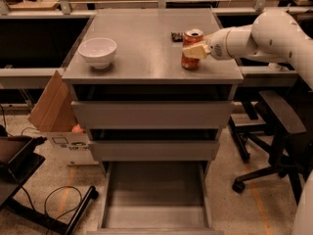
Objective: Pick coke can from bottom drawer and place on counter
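The coke can [190, 53], red with a silver lid, stands near the right front corner of the counter [146, 43]; its base is at the surface. My gripper [195, 51] reaches in from the right and is shut on the can's side, with a pale finger [196, 51] across its front. The bottom drawer [155, 199] is pulled open below, showing a bare grey floor.
A white bowl [98, 51] sits on the counter's left front. A flat dark snack bar [176, 35] lies just behind the can. Two shut drawers [151, 114] are above the open one. A cardboard box [51, 109] stands to the left, and an office chair [274, 126] to the right.
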Action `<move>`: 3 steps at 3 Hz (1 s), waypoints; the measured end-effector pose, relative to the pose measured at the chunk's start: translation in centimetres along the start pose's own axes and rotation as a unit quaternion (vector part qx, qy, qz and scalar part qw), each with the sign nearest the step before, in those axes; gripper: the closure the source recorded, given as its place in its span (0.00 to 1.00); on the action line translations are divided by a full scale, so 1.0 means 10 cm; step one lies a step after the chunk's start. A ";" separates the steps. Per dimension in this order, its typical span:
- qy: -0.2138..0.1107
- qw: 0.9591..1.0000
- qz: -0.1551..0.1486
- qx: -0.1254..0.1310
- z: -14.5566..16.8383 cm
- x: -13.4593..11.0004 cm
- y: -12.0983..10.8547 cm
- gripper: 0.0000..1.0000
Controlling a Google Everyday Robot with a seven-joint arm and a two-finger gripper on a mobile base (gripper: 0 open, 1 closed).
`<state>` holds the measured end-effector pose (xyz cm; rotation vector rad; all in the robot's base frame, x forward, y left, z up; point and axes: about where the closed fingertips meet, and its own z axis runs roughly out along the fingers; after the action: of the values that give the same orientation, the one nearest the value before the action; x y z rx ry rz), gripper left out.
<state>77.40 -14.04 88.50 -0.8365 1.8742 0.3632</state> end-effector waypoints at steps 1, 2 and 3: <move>0.000 1.000 0.000 -0.001 0.01 0.00 0.01 0.76; 0.000 1.000 0.000 -0.003 0.03 0.00 0.02 0.53; 0.001 1.000 0.000 -0.004 0.05 0.00 0.03 0.30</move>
<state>77.48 -13.53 88.27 -0.8425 1.8752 0.3708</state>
